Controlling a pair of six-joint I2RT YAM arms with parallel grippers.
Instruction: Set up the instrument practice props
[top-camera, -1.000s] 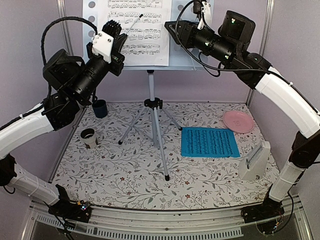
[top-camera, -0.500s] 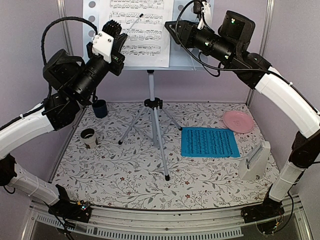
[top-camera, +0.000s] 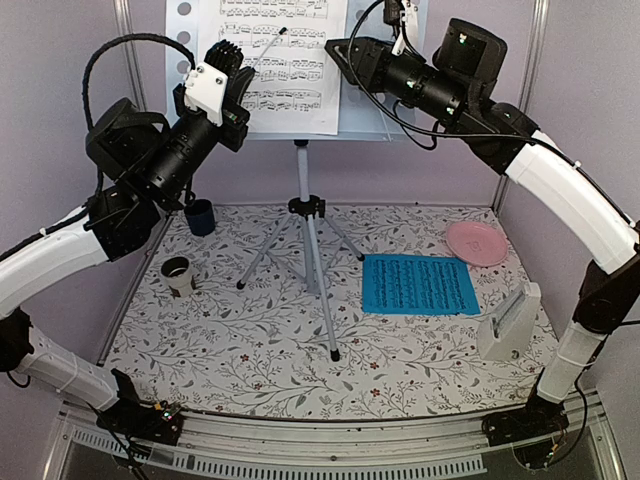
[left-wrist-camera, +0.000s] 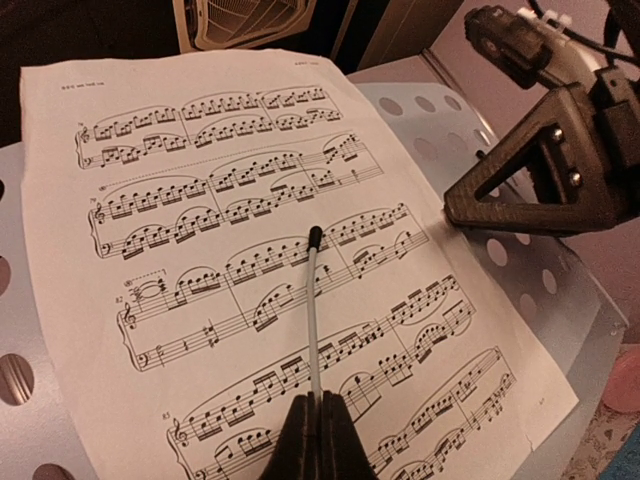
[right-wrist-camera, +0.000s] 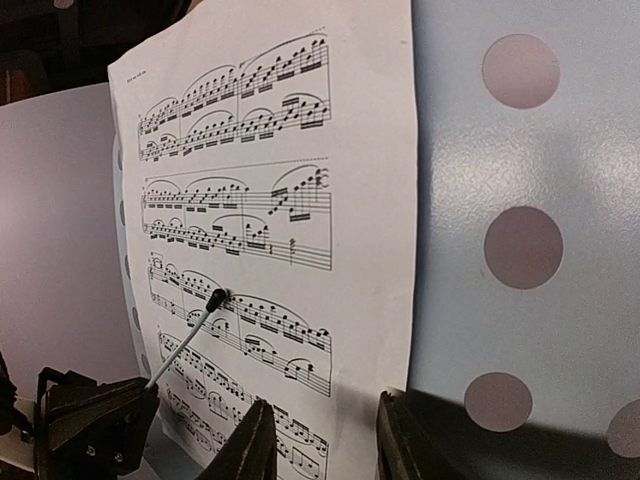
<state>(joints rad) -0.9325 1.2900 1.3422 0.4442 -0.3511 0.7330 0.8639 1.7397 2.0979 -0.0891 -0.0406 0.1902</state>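
Note:
The silver tripod music stand (top-camera: 304, 215) stands mid-table, its perforated tray (top-camera: 362, 112) up at the back. The white music sheet (top-camera: 292, 75) rests on the tray, also in the left wrist view (left-wrist-camera: 200, 260) and the right wrist view (right-wrist-camera: 300, 200). My left gripper (left-wrist-camera: 320, 408) is shut on a thin white stick with a black tip (left-wrist-camera: 313, 300) that touches the sheet. My right gripper (right-wrist-camera: 322, 440) is open, its jaws astride the sheet's lower right edge. The blue music sheet (top-camera: 418, 284) lies flat on the table. The white metronome (top-camera: 508, 322) stands at the right.
A pink round plate (top-camera: 476, 243) lies at the back right. A small dark blue cup and a small white cup stand at the left. The tripod legs (top-camera: 325, 320) spread over the middle of the floral table. Purple walls enclose the sides and back.
My right arm has shifted slightly left along the tray. The left gripper, stick and sheet have stayed in place.

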